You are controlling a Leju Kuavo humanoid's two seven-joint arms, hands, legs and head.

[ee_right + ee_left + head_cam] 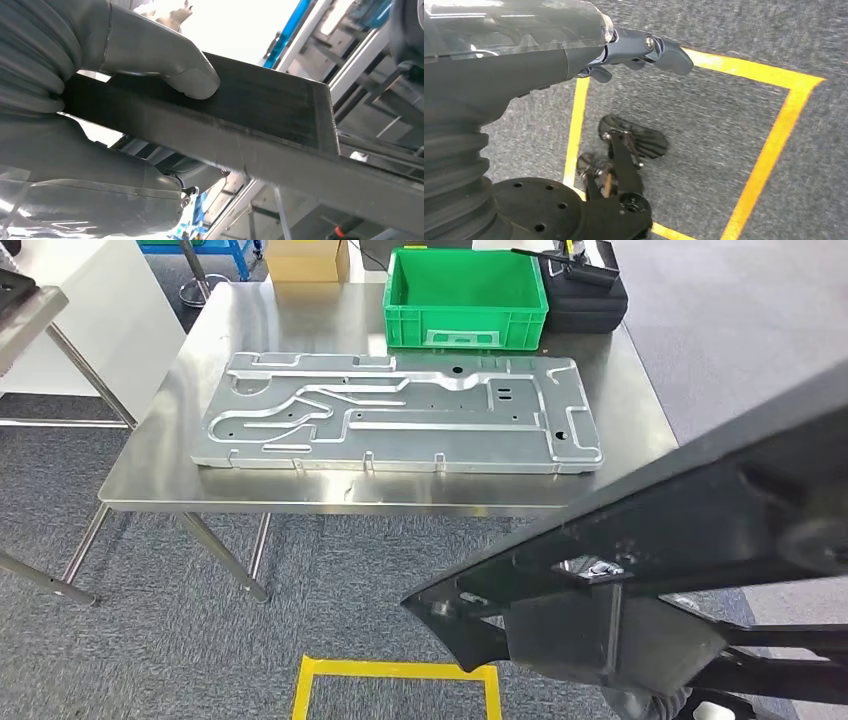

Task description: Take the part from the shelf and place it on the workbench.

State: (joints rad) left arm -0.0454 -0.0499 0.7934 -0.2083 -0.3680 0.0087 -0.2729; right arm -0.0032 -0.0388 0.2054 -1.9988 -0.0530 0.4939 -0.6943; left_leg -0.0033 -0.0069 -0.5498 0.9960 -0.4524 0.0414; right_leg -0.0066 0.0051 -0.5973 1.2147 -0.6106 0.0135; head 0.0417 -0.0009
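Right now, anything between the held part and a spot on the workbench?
The right hand grips the dark part. On the workbench, the large metal plate and green bin fill most of the top; a black case sits at the back right, and bare margins remain.

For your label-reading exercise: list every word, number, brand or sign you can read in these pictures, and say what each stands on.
No readable text in any view.
Green crate: the pale panel on its front is blank or too small to read.
Aluminium plate: no lettering visible.
Black part held by the right hand: no markings.
Yellow floor tape: plain lines.
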